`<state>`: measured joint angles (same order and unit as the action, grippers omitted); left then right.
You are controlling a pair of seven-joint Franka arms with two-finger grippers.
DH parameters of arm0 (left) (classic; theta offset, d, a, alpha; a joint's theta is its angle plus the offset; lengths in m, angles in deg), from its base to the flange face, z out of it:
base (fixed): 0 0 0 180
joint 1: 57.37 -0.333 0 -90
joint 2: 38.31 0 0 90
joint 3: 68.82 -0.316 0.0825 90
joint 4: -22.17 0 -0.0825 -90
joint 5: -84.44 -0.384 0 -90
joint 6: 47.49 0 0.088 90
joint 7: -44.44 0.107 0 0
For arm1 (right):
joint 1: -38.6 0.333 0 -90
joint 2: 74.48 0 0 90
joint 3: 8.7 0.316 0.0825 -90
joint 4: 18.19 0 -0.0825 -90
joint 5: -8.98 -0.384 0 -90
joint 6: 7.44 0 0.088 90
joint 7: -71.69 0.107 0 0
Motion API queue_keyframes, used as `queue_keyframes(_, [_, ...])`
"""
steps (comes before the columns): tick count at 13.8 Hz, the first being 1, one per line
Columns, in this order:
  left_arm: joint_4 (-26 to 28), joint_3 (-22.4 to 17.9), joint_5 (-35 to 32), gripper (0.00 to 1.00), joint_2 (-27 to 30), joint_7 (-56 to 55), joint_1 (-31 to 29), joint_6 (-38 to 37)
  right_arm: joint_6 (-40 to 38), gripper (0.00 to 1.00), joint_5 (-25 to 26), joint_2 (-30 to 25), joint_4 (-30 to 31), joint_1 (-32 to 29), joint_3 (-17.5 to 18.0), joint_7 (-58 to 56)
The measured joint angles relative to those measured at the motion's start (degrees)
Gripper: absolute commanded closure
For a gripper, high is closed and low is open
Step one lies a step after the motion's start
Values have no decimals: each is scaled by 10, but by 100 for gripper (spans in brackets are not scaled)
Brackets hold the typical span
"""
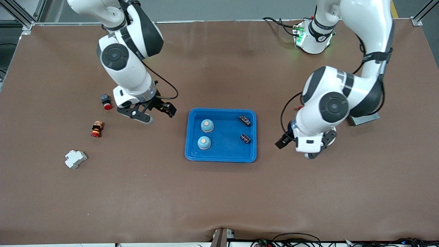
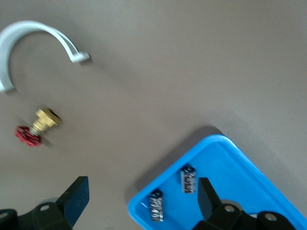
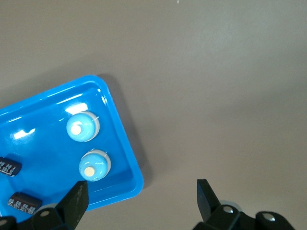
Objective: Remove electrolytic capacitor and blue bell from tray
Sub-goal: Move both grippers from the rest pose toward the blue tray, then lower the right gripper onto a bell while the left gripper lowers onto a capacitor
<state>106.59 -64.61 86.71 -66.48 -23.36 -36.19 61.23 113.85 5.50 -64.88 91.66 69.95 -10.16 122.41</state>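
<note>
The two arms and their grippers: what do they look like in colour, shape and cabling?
Both arms have glossy white rounded shells with black joint bands and round black caps. The right gripper and left gripper have white bodies with black fingers. A black cable loops beside each wrist. One left finger carries a blue pad. Green lights glow at the left arm's base.

Front camera looks down high; both wrist views share the blue tray [image 1: 192, 137].

bells [image 1: 207, 126] and capacitors [image 1: 245, 120] in tray [image 1: 221, 156]
</note>
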Motion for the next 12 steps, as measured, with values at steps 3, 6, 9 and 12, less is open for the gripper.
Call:
queue_keyframes(3, [0,0,0,0,-30,-53,36,33,17,0,0,27,-2,21,0,15])
queue_keyframes(6, [0,0,0,0,-68,-97,61,59,28,0,0,42,-14,35,0,38])
queue_keyframes(9, [0,0,0,0,-107,-122,72,93,57,0,0,61,-21,55,0,69])
queue_keyframes(12, [-2,0,0,0,-124,-137,73,110,68,0,0,105,-59,56,-2,76])
